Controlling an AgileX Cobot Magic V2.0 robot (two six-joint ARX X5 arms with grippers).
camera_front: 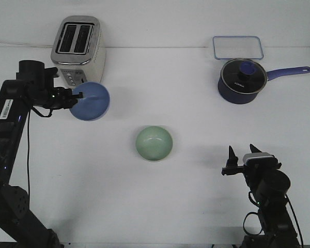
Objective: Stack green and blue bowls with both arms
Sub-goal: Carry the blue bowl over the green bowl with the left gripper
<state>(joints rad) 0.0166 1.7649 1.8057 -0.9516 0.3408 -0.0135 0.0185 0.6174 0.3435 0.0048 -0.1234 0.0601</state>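
Near edge, right: the right gripper [242, 156] stands with fingers parted, grasping nothing. Centre of the desk: the green bowl [154, 143] sits upright, well apart from both arms. Left side, farther back: the left gripper [78, 96] is clenched on the rim of the blue bowl [93, 101], tilted and just in front of the toaster [79, 49]. Far right corner: a navy saucepan [242, 80] and a clear container [237, 47].

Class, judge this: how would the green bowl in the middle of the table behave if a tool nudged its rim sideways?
The green bowl looks rigid and glossy, so it would probably slide, not bend. It sits upright and shallow, so tipping seems unlikely.
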